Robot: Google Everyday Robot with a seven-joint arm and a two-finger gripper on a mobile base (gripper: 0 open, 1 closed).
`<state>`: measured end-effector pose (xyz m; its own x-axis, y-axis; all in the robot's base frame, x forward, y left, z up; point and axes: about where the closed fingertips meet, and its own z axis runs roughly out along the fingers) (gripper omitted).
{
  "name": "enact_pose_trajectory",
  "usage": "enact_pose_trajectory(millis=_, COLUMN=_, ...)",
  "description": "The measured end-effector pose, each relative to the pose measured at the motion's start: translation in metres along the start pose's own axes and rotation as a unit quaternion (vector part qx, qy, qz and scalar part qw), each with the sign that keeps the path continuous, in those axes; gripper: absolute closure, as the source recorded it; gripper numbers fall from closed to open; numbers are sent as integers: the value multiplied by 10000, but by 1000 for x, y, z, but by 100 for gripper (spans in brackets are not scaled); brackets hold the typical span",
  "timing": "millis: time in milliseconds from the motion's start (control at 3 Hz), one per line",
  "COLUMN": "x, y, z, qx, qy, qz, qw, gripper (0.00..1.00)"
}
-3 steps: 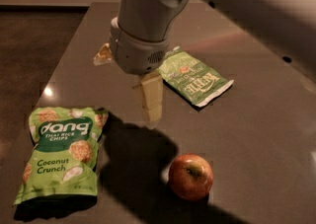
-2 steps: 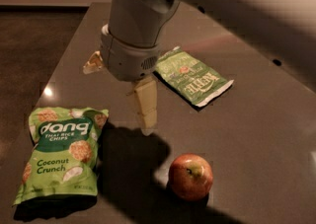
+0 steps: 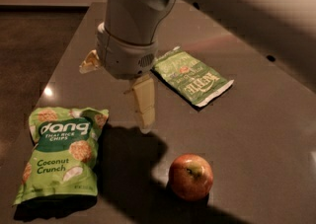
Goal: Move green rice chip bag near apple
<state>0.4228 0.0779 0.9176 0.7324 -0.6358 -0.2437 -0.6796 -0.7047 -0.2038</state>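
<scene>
The green rice chip bag (image 3: 61,154) lies flat at the front left of the dark table, its "dang" logo facing up. The apple (image 3: 191,176) sits at the front, to the right of the bag with a gap between them. My gripper (image 3: 117,95) hangs above the table between the two and a little further back, empty. Its fingers are spread: one pale finger (image 3: 143,105) points down towards the table, the other (image 3: 90,62) sticks out to the left. It touches neither the bag nor the apple.
A flatter green-and-white Kettle bag (image 3: 193,77) lies behind the apple, right of the gripper. The table's left edge (image 3: 59,65) runs diagonally, with dark floor beyond. The arm's shadow falls between the bag and the apple.
The gripper has moved left and slightly forward, nearer the rice chip bag. The bags and the apple have not moved.
</scene>
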Motion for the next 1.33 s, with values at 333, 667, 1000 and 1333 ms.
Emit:
enact_pose_trajectory(millis=333, x=-16, y=-16, z=10, qx=-232, qy=-11, qz=-478, qw=9986, gripper=0)
enact_pose_trajectory(millis=667, x=-39, y=-32, z=30, qx=-555, qy=-84, qz=-1018, qw=9932, gripper=0)
enact_pose_trajectory(millis=1000, x=-59, y=-39, z=55, qx=-930, qy=-136, qz=-1520, qw=9839, gripper=0)
enact_pose_trajectory(millis=1333, x=-72, y=-42, z=73, qx=-1201, qy=-195, qz=-1883, qw=9745, gripper=0)
